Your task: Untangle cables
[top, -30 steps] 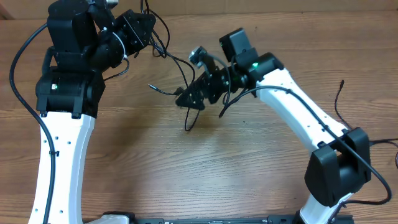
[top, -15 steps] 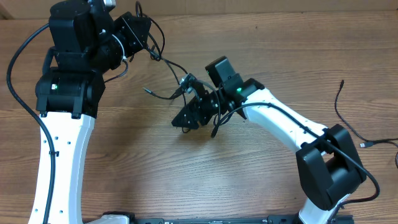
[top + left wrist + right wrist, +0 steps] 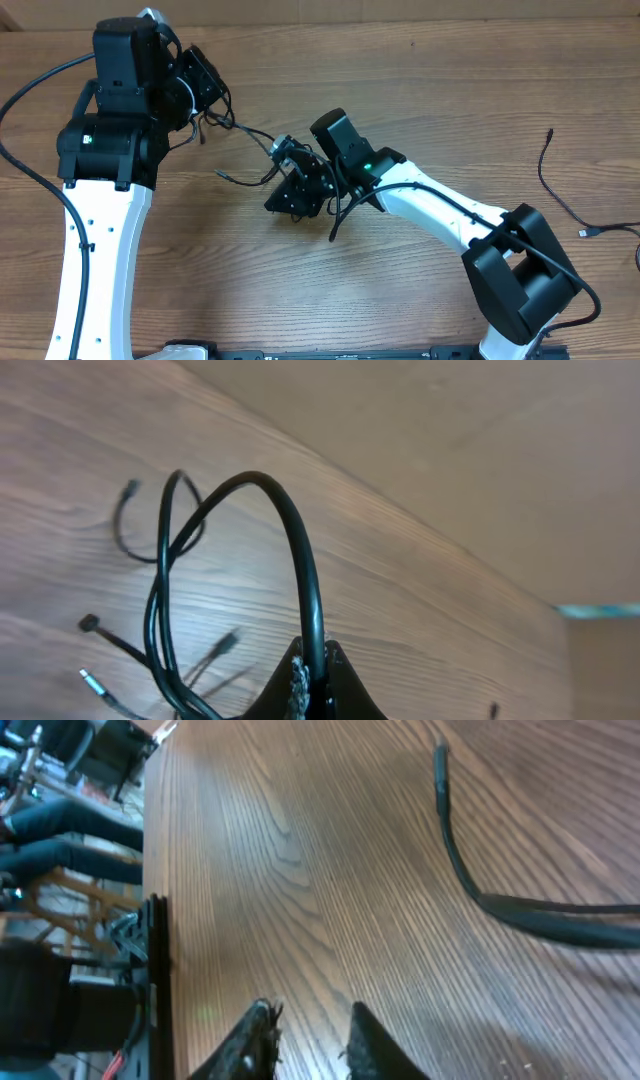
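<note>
The cables (image 3: 252, 133) are thin black cords strung from my left gripper (image 3: 208, 95) at the back left toward the table's middle, one plug tip (image 3: 221, 173) lying loose. In the left wrist view my left gripper (image 3: 316, 652) is shut on one cable (image 3: 296, 540) that arches up from the fingers, with thinner cords (image 3: 158, 575) looping to its left. My right gripper (image 3: 280, 198) sits low over the wood just right of the plug tip. Its jaws (image 3: 310, 1010) stand narrowly apart with only bare wood between them; a cable (image 3: 470, 885) lies ahead of them.
Another thin black cord (image 3: 548, 170) lies alone near the right edge of the table, with a small plug (image 3: 584, 232) at its near end. The right arm's white links (image 3: 440, 205) stretch across the front right. Wood table (image 3: 330, 290) runs to the front.
My right gripper has slid left and toward the front, and its jaws have narrowed from wide open. My left gripper has swung left and nearer, drawing the cables with it.
</note>
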